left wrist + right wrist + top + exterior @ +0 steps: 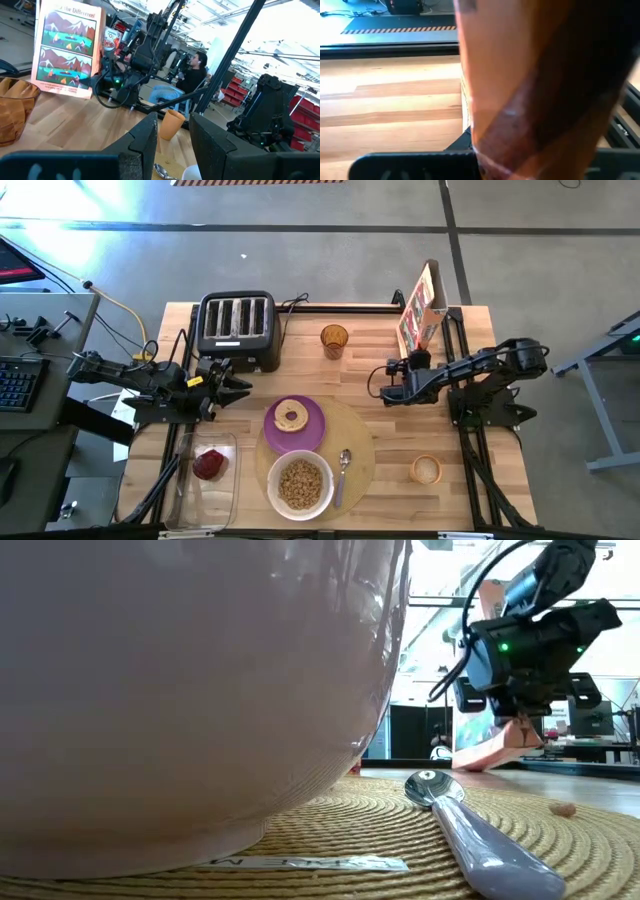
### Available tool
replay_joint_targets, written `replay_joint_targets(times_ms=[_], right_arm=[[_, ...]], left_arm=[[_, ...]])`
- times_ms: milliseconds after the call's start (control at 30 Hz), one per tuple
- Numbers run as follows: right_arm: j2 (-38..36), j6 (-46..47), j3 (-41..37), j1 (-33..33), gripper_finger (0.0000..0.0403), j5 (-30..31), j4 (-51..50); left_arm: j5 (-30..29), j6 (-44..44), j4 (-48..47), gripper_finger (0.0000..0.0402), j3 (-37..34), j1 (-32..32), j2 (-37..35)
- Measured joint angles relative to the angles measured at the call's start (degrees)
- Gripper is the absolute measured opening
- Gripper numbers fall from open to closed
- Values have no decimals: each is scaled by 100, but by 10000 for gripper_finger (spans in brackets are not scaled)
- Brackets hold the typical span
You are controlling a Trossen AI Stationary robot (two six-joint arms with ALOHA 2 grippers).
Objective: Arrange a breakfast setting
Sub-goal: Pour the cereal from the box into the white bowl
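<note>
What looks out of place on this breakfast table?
The dark red food piece lies in the clear plastic container beside the placemat, not with the setting. A loose crumb of cereal sits on the mat's edge past the spoon. The bagel and bowl look tidy.

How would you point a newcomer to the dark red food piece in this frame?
Start at the round tan placemat near the table's front edge, then go towards the left arm's side to the clear rectangular plastic container. The dark red food piece lies inside it, the only item there, unlike the bagel and cereal on the mat.
</note>
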Motion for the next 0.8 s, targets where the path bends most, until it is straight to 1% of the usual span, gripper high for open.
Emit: replay_joint_targets(times_ms=[167, 300, 433, 567, 667, 800], right_arm=[[0, -27, -116, -5, 30, 11, 191], [0, -252, -170, -7, 30, -69, 379], [0, -319, -243, -8, 30, -114, 623], [0, -321, -243, -23, 32, -122, 641], [0, -321, -243, -22, 42, -161, 653], [0, -319, -245, -22, 67, -297, 676]], left_arm=[[-90, 4, -2, 104, -1, -2, 1], [-200, 11, -2, 104, -1, 0, 1], [-200, 11, -2, 104, 1, 0, 1], [-200, -1, -2, 104, 0, 0, 1], [-200, -28, -1, 104, 0, 0, 0], [-200, -31, -2, 104, 1, 0, -1]])
